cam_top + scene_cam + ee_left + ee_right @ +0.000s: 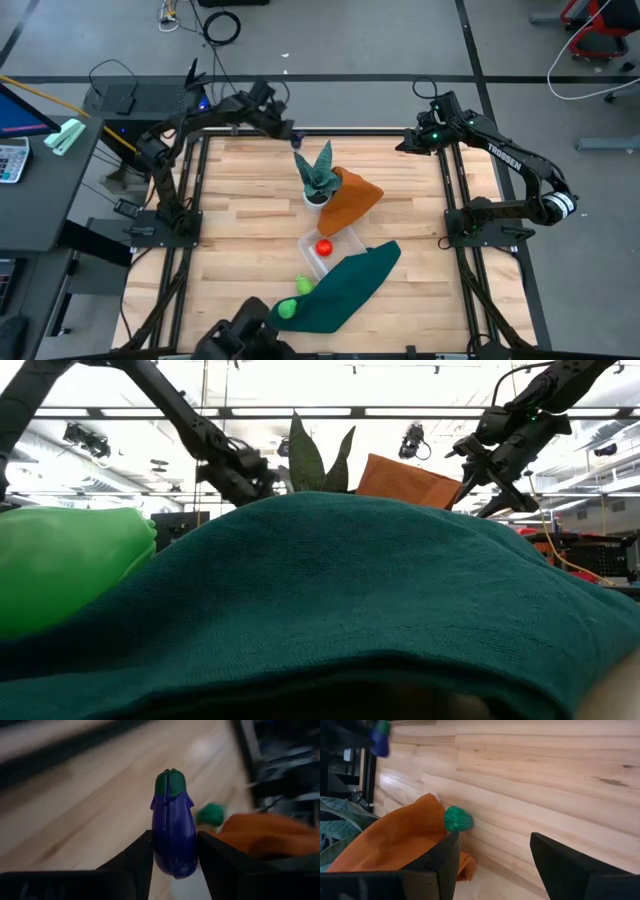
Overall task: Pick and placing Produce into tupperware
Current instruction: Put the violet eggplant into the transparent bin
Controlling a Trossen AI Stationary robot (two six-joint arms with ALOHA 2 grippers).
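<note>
Altogether five pieces of produce show. One purple eggplant (173, 827) with a green cap is clamped between the fingers of the left gripper (175, 851), which hangs over the table's far edge just behind the plant. One red ball (324, 247) lies inside the tupperware (341, 243), a single clear box near the table's middle. One yellow-green piece (305, 286) sits just beside the box's near end, at the edge of the cloth. One bright green piece (287, 309) rests on the dark green cloth (352, 283) toward the near edge and looms large in the low view. One darker green piece (458, 818) lies on the bare wood, touching the edge of the orange cloth (395, 839).

The right gripper (495, 857) waits over the far right corner, its fingers spread apart with nothing between them.

There are two cloths: the orange one beside the plant and the dark green one, draped from the box toward the near edge. One spiky potted plant (319, 175) stands in a white pot behind the box.

The table (240, 230) is pale wooden planks inside a black metal frame. Around it runs a grey floor with cables; a dark desk to the left carries a calculator (12, 160). The low view shows ceiling strip lights.
</note>
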